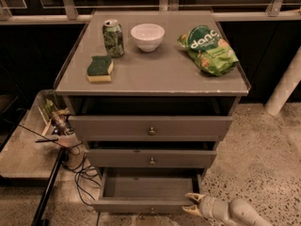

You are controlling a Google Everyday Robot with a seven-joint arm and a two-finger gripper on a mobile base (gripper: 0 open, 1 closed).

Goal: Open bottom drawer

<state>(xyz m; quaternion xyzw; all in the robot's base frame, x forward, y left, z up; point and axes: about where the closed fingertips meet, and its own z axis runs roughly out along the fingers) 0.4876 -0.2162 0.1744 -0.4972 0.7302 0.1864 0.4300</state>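
Observation:
The grey cabinet has three drawers. The bottom drawer (141, 205) is pulled out, and its shallow grey tray shows empty from above. Its small knob (151, 210) sits at the front edge near the bottom of the view. The middle drawer (151, 158) and top drawer (150, 126) are nearly closed. My gripper (192, 205) is at the right end of the bottom drawer's front, with its pale fingers spread apart and holding nothing. The white arm runs off to the lower right.
On the cabinet top (160, 74) stand a green can (113, 37), a white bowl (147, 36), a green chip bag (207, 50) and a green-yellow sponge (100, 68). A low shelf with clutter (56, 121) and cables (82, 173) lies at the left. A white pole (284, 88) stands at the right.

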